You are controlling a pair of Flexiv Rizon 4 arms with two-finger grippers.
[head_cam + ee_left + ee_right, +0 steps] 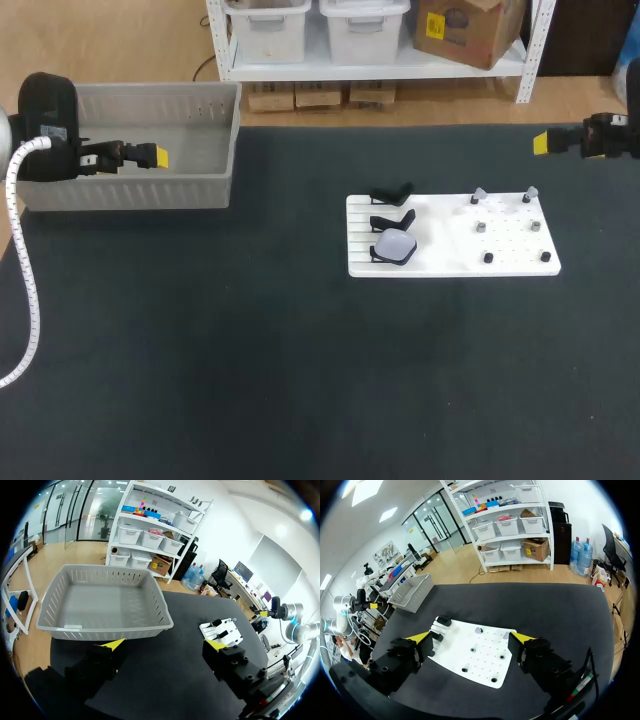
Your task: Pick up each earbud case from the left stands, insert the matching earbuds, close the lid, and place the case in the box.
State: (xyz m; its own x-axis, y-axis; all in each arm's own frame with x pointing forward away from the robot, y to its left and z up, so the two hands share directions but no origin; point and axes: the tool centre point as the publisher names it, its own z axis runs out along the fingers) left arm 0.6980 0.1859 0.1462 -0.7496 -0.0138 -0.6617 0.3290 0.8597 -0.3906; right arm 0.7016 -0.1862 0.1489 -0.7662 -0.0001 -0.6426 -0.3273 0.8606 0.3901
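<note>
A white board (445, 245) lies right of the table's middle. Three black stands line its left side; the nearest one carries a pale earbud case (395, 246), while the two behind it (391, 193) stand bare. Two small earbuds (480, 227) sit on pegs on the board's right half. The grey basket (130, 190) stands at the far left corner. My left gripper (156, 157) hovers open over the basket's near wall (100, 622), with nothing between its fingers. My right gripper (541, 143) hangs open at the far right, well back from the board (485, 655), also holding nothing.
Dark mat covers the whole table. The left arm's white cable (25, 290) hangs along the table's left edge. Wide bare mat lies between basket and board and in front of the board.
</note>
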